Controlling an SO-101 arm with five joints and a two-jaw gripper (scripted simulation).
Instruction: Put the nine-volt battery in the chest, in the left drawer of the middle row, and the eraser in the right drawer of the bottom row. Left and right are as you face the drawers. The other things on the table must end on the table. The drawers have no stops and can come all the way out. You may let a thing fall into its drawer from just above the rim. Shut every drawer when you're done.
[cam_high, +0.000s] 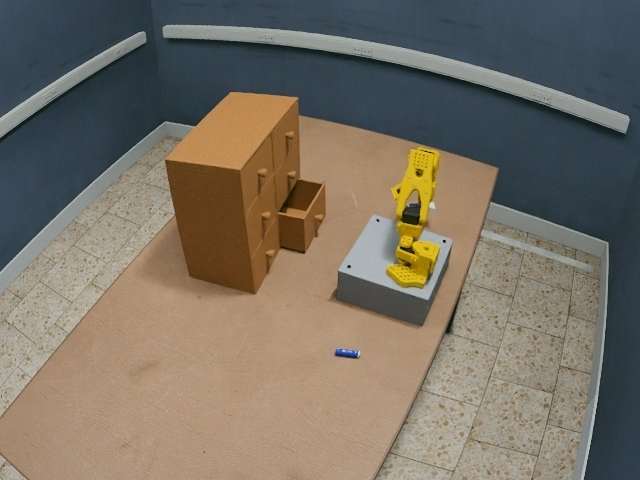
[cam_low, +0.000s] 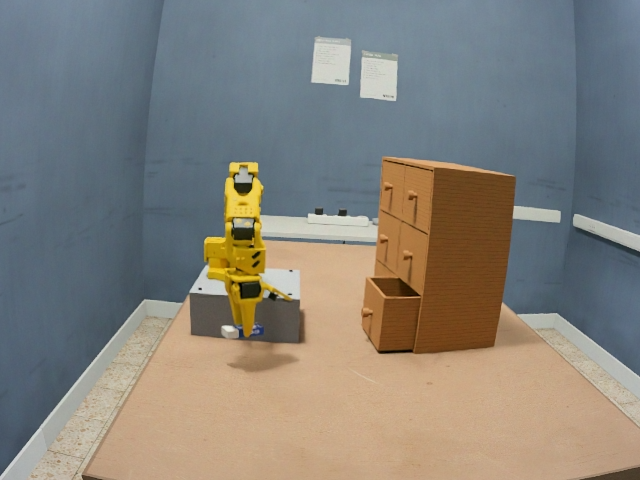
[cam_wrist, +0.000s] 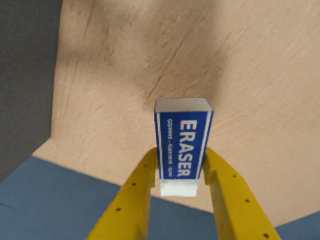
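Note:
My gripper (cam_low: 247, 329) (cam_wrist: 181, 162) is shut on the eraser (cam_low: 256, 330) (cam_wrist: 184, 140), a blue-sleeved block with white ends. It holds the eraser clear of the table, with a shadow below; in the top view the arm hides most of it. The wooden chest (cam_high: 214, 222) (cam_low: 462, 258) has three rows of two drawers. The right drawer of the bottom row (cam_high: 292, 232) (cam_low: 399, 322) is pulled well out, and no object shows in its visible interior. The left middle drawer (cam_high: 262, 215) (cam_low: 387, 240) and the others look shut. No nine-volt battery is visible.
A small blue cylinder with a pale end (cam_high: 347, 353) lies on the table (cam_high: 206, 372) (cam_low: 372, 413). The arm stands on a grey box (cam_high: 379, 289) (cam_low: 281, 315). The open drawer juts out towards the arm's side, with its knob (cam_high: 318, 218) (cam_low: 366, 312) in front.

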